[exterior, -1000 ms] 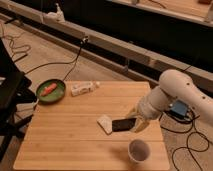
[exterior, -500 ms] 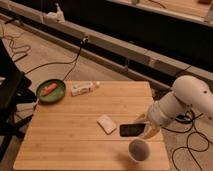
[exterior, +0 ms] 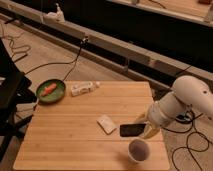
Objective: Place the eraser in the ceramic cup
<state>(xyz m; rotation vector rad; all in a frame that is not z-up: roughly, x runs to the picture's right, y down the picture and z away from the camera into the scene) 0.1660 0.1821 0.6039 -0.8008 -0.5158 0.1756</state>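
The eraser (exterior: 132,130), a flat black slab, is held level above the wooden table (exterior: 70,145), just up and left of the ceramic cup (exterior: 138,149). The cup is white with a dark inside and stands upright near the table's front right corner. My gripper (exterior: 143,127) is at the eraser's right end and is shut on it, with the white arm (exterior: 187,100) reaching in from the right. The eraser is not over the cup's mouth; it sits a little behind it.
A pale beige flat block (exterior: 106,123) lies on the table left of the eraser. A green pan (exterior: 50,91) with an orange item sits at the back left. A white object (exterior: 83,88) lies next to it. Cables run over the floor.
My gripper has carried the eraser to the right and forward, away from the beige block and closer to the cup. The cup and the other things have not moved.
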